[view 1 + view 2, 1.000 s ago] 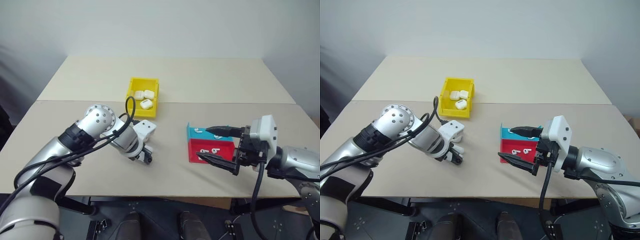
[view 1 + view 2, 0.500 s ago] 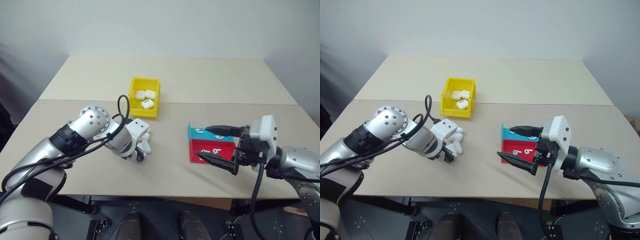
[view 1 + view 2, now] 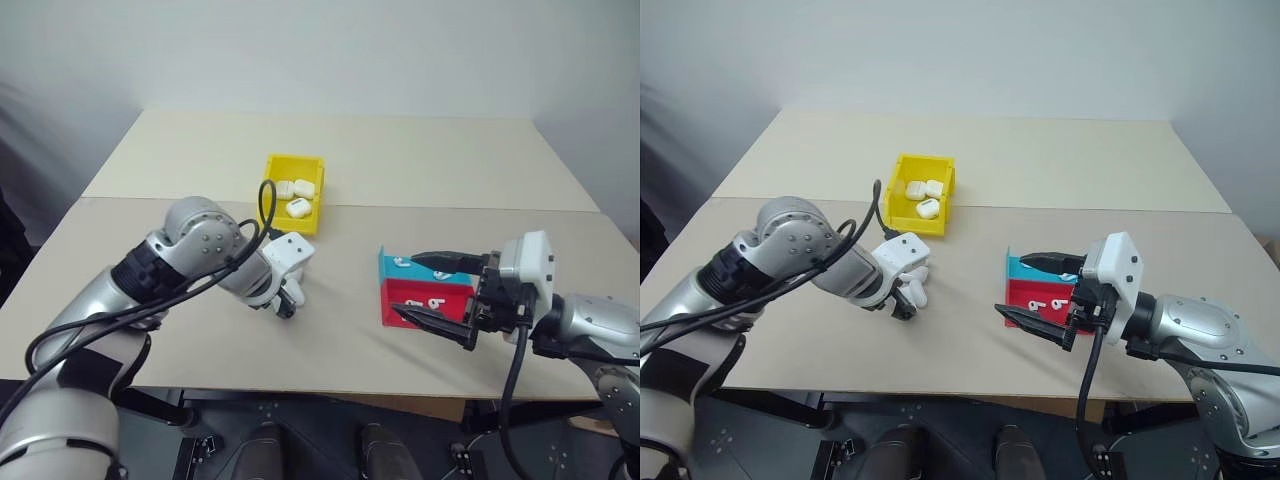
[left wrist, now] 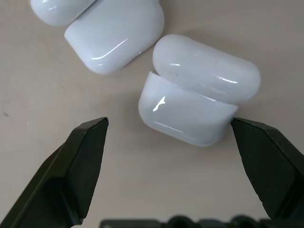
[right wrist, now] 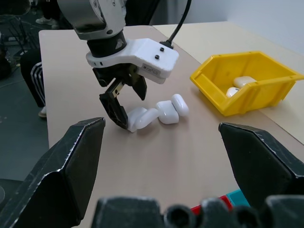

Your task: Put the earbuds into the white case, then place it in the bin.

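The left hand (image 4: pixel 168 128) points down at the tabletop (image 3: pixel 340 330) with its two black fingers (image 4: pixel 71 166) spread wide, holding nothing. Between them lies a white case (image 4: pixel 197 97), its lid ajar, resting on the tabletop. One finger's tip seems to touch the case's side in the left wrist view; the other stands well clear of it. A second case (image 4: pixel 114 33) lies just beside the first, lid also ajar, and from the right wrist view the two sit side by side beneath the left hand.

The bin (image 3: pixel 292 192) stands on the tabletop beyond the left hand, with three white cases (image 3: pixel 296 196) inside.

The right hand (image 3: pixel 442 295) hangs level over the tabletop's right part, fingers wide and empty, one above the other. Behind it sit a teal tray (image 3: pixel 400 266) and a red tray (image 3: pixel 415 300), touching each other. Two earbuds lie in the teal tray and two earbuds (image 3: pixel 425 301) in the red one.
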